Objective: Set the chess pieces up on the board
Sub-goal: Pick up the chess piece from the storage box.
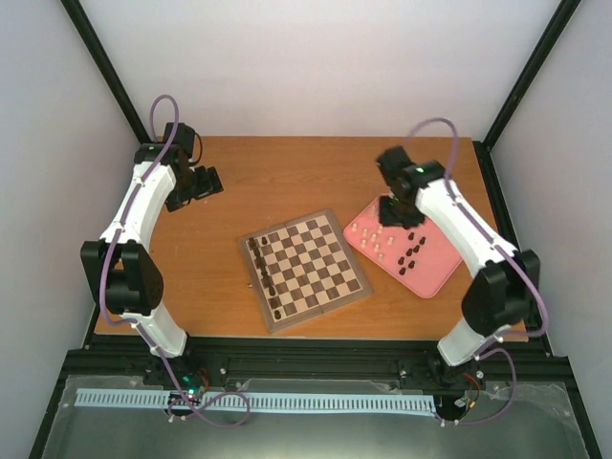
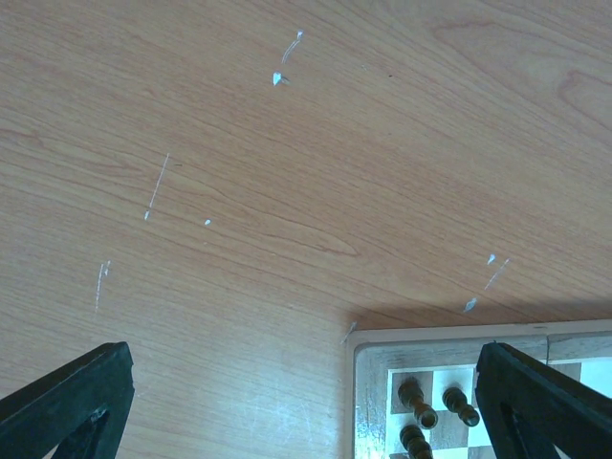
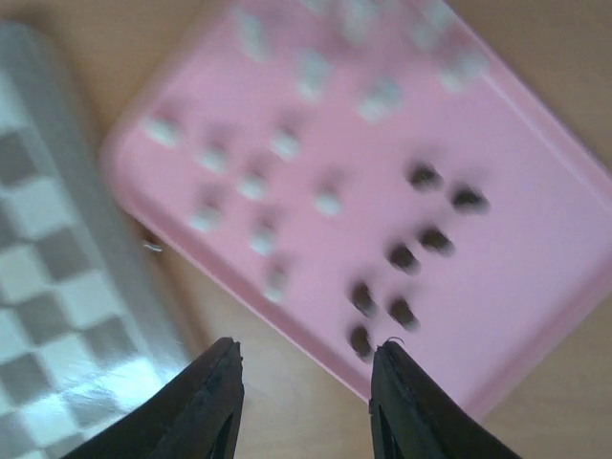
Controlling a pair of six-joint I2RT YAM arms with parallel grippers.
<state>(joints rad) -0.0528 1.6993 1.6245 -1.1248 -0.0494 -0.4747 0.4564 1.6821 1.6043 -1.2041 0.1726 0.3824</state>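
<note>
Spread, my right gripper (image 3: 306, 359) hangs over chess pieces (image 3: 402, 256) in the pink tray (image 3: 535, 287); left gripper (image 2: 304, 354) gapes beside the board (image 2: 373, 382).

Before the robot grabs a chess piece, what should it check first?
1. Right jaws open and empty: ok.
2. Right jaws at the tray, close to the dark pieces: ok.
3. Those pieces standing upright: cannot tell, the view is blurred.
4. Free squares on the board: ok, only its left edge holds pieces.
5. Left jaws open, empty, off by the board's corner: ok.
</note>
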